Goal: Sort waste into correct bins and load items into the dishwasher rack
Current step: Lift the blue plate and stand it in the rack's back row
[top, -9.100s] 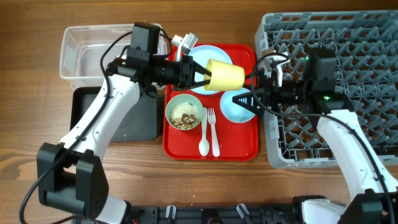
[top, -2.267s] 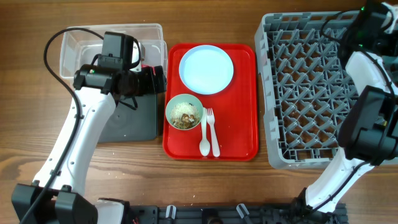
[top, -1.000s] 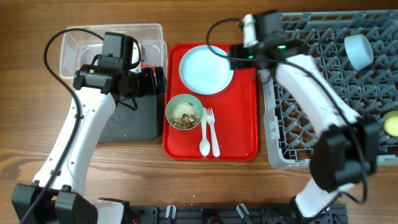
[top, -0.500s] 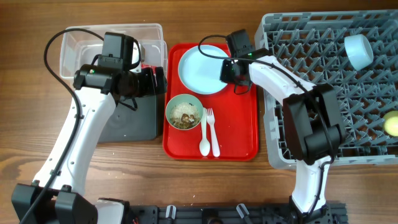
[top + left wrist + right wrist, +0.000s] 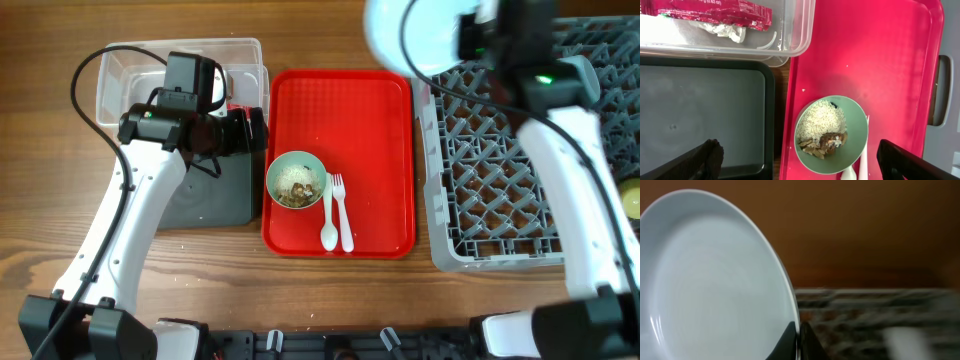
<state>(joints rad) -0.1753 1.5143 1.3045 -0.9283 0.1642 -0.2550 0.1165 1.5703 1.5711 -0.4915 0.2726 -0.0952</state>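
The right gripper (image 5: 799, 339) is pinching the pale blue plate (image 5: 710, 280) by its rim, with one finger on each face. The plate is up in the air and tipped almost on its edge, above the far-left corner of the dishwasher rack (image 5: 500, 190). I think it is held by the rim so that it can slide upright between the pegs, and the next move would need it lined up with a free row.

A small yellow cup (image 5: 630, 198) already sits at the far right side of the rack.

The left gripper (image 5: 797, 152) hangs with its fingers spread wide and holds nothing. It is above the place where the clear tub (image 5: 805, 25), the black tray (image 5: 700, 115) and the red tray (image 5: 340, 110) meet.

The red-and-white wrapper (image 5: 715, 11) lies inside the tub. The pale green bowl (image 5: 857, 135) stands on the red tray with rice and brown scraps (image 5: 820, 125) in it. The white fork (image 5: 340, 200) and white spoon (image 5: 327, 225) lie just beside the bowl. The scraps probably belong in the black tray, which looks empty.
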